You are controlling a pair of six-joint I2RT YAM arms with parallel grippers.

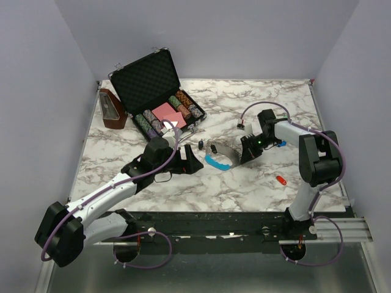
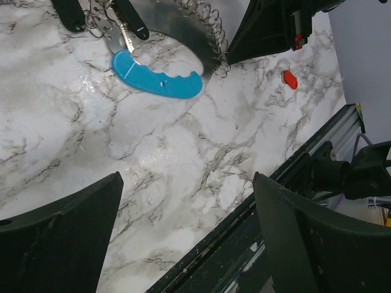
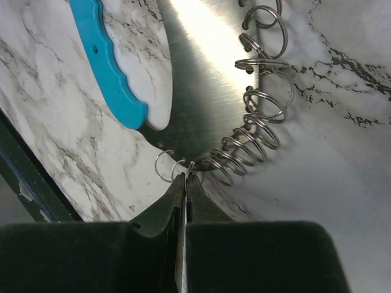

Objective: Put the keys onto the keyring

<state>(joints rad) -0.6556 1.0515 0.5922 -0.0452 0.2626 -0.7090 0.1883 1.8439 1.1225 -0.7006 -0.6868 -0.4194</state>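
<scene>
The keyring lies mid-table: a bright blue curved section (image 1: 216, 163), a grey metal band and a silver coil (image 3: 253, 137). It also shows in the left wrist view (image 2: 156, 78), with its black-headed keys at the top. My right gripper (image 3: 186, 176) is shut, and its tips pinch a wire loop at the coil's end. The red key (image 1: 281, 180) lies loose on the marble to the right (image 2: 289, 79). A small blue thing (image 1: 280, 144) sits by my right wrist; I cannot tell if it is the blue key. My left gripper (image 1: 190, 160) is open and empty (image 2: 186, 232), left of the keyring.
An open black case (image 1: 160, 91) of poker chips stands at the back left. A brown wedge-shaped object (image 1: 113, 110) stands beside it. The table's black front rail (image 2: 244, 244) runs along the near edge. Purple cables loop over both arms.
</scene>
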